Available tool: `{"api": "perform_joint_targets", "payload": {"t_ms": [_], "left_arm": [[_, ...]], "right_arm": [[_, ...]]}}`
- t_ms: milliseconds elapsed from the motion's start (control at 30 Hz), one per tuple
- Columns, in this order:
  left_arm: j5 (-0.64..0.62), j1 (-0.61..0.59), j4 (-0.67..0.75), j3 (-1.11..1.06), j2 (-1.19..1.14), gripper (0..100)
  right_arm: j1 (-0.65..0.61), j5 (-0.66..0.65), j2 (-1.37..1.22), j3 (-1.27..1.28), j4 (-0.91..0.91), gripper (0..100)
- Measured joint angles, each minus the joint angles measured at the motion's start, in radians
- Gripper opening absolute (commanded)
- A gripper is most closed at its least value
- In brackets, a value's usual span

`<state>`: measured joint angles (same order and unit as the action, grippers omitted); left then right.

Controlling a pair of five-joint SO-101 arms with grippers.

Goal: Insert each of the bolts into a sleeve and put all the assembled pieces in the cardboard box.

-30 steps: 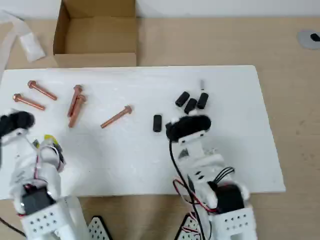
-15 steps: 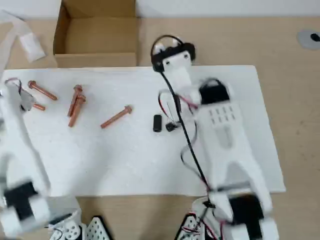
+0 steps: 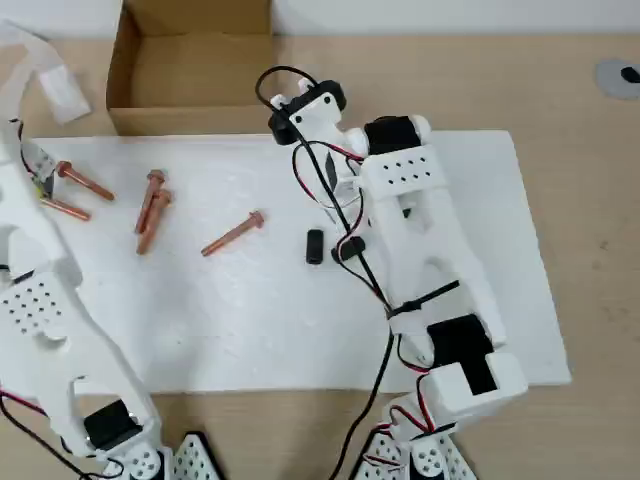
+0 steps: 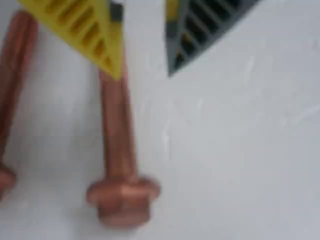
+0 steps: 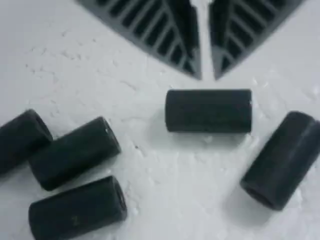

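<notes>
1. Both arms have unfolded from the lower edge of the high view over the last second. The right arm (image 3: 420, 220) now stretches from lower right to top centre, its wrist a little further left than half a second ago. The left arm (image 3: 35, 300) now runs up the left edge.
2. The counter (image 3: 590, 200) carries a white sheet (image 3: 230, 320) across the middle of the frame.
3. The cardboard box (image 3: 190, 122) stands open-topped at upper left, just beyond the sheet's far edge.
4. The left gripper (image 4: 144, 74) is open over the sheet's left end. Its yellow fingertip (image 4: 107, 50) overlaps the shank of the near bolt (image 4: 117, 150), though contact cannot be told. Its dark finger is off to one side over bare sheet. A second bolt (image 4: 15, 75) lies alongside.
5. The right gripper (image 5: 205, 75) is closed to a thin slit on nothing, its tips just short of a crosswise sleeve (image 5: 208, 111).
6. In the high view, further bolts lie on the sheet's left half: a side-by-side pair (image 3: 152, 205) and a lone bolt (image 3: 232, 233) nearer the centre.
7. Black sleeves lie loose on the sheet. A cluster of three (image 5: 75, 152) is to one side of the crosswise one and an angled sleeve (image 5: 280, 160) to the other. In the high view a centre sleeve (image 3: 315, 246) lies beside the right arm.
</notes>
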<state>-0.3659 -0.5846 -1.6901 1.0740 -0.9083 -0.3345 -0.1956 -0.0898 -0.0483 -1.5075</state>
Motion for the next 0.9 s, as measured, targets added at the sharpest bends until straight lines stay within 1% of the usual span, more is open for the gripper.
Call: {"api": "perform_joint_targets", "payload": {"t_ms": [133,267,400,500,733,900], "left_arm": [[-0.015,0.000,-0.005,0.109,-0.112,7],[-0.044,0.000,-0.006,0.170,-0.157,7],[-0.086,0.000,-0.005,0.209,-0.183,12],[-0.130,0.000,-0.005,0.252,-0.212,13],[-0.137,0.000,-0.017,0.341,-0.215,13],[-0.137,0.000,-0.020,0.365,-0.215,20]], "right_arm": [[0.000,-0.005,-0.005,0.000,0.000,0.9],[0.000,-0.014,-0.006,0.000,0.000,0.9],[0.000,-0.023,-0.006,0.000,0.000,0.9],[0.000,-0.026,-0.006,0.000,0.000,0.9],[0.000,-0.026,-0.006,0.000,0.000,0.9],[0.000,-0.026,-0.006,0.000,0.000,0.9]]}}
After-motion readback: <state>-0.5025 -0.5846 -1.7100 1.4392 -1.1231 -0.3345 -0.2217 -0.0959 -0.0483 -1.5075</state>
